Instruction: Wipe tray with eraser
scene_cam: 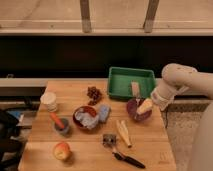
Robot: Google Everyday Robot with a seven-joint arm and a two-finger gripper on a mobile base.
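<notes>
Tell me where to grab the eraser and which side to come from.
Probably grip the eraser across its raised end, coming from above: it lies tilted in the dark red bowl, whose rim guards its lower sides. The gripper hangs just right of it, near the tray.

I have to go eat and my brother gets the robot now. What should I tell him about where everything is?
Gripper: at the end of the white arm, on the table's right side, just in front of the tray's right corner.
Small pale cream-yellow wedge eraser: right beside the gripper, in the round dark red bowl. Whether it is gripped cannot be told.
Shallow rectangular green plastic tray: at the back of the wooden table, with a small tan piece in it.
Whether the grasp is done yet cannot be told either.
Left: bring the eraser into the tray and wipe.
</notes>
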